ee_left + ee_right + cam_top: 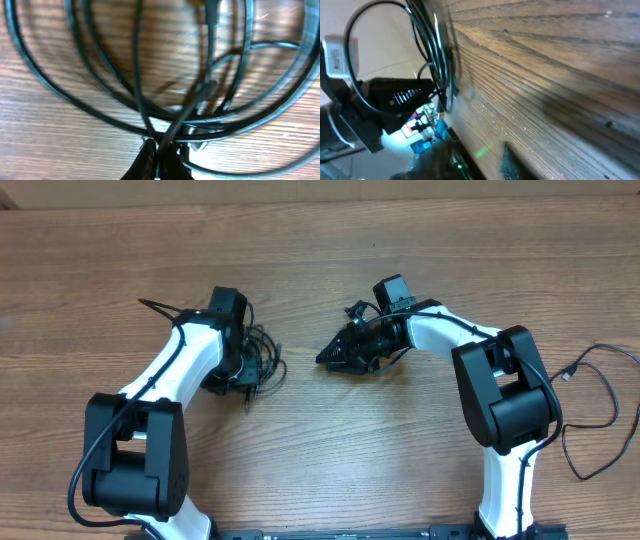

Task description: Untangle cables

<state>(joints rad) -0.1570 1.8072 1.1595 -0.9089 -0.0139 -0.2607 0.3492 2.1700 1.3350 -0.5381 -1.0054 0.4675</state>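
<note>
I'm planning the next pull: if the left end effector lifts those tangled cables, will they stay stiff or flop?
Probably floppy: the cables are thin and lie in loose curved loops. They look light, so the left end effector, pinched on a strand, should lift them easily. The loops cross, so the whole bundle will likely drag along together.

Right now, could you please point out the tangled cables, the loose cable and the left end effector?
tangled cables (262, 363), overhead view, on the bunched loops.
loose cable (568, 374), overhead view, on its plug end.
left end effector (159, 152), left wrist view, midway between the fingertips.
</note>
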